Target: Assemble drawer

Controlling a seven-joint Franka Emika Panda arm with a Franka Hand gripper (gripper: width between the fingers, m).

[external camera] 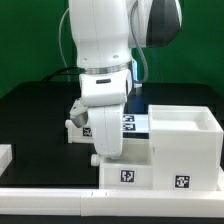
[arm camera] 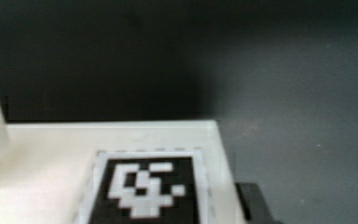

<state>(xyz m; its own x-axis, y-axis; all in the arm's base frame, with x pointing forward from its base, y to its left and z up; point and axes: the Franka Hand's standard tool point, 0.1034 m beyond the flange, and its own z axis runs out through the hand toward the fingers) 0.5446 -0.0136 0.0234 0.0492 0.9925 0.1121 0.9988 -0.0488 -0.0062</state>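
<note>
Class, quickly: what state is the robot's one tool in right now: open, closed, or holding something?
Tool: cannot be told; its fingertips do not show clearly, low down by the white casing.

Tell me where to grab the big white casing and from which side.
I'd take the casing by the top rim of its wall on the exterior view's right, coming straight down: it stands open-top, and that thin upright wall is bare on both faces.
</note>
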